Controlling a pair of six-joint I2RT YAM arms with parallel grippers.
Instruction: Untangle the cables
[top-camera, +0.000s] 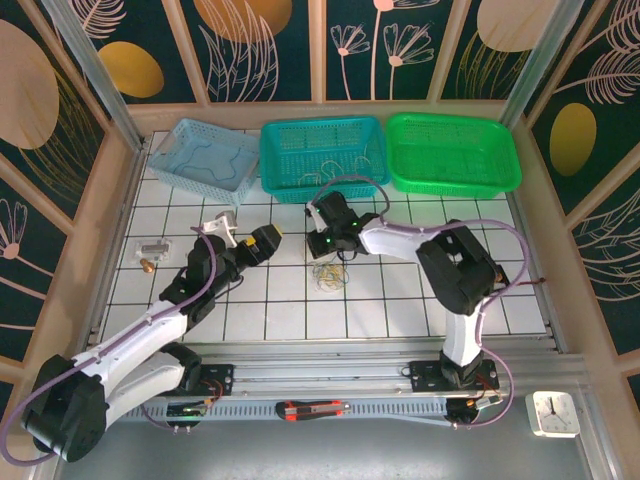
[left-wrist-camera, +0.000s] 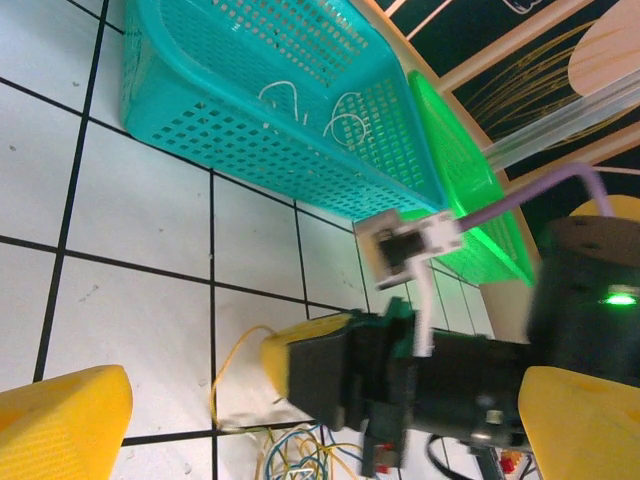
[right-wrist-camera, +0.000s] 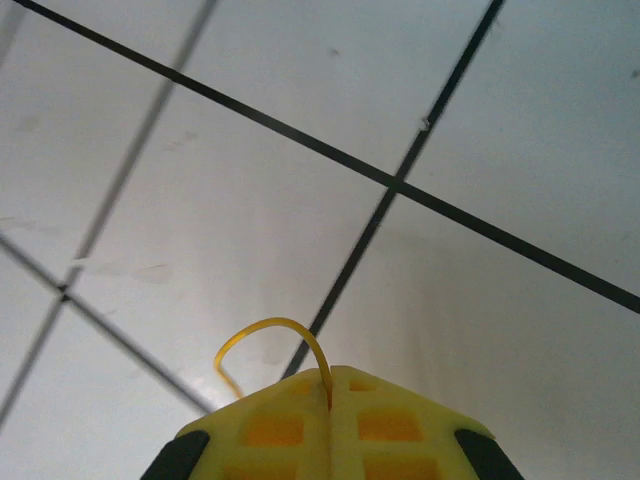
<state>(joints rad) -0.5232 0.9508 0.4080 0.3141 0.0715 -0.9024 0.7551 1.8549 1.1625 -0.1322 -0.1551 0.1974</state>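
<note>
With the cables (top-camera: 328, 275) lying on the counter (top-camera: 400, 300) in front of the teal basket (top-camera: 322, 150), the right fingers (right-wrist-camera: 331, 400) were shut on one yellow wire (right-wrist-camera: 270, 325) and the left fingers (top-camera: 245, 238) gaped empty alongside; separation appeared under way, next requiring a slow pull clear.

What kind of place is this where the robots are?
Probably a robot practice booth, not a home: a left arm and right arm bolted to a tiled table, patterned panels walling it in, and plastic baskets near tangled cables.
</note>
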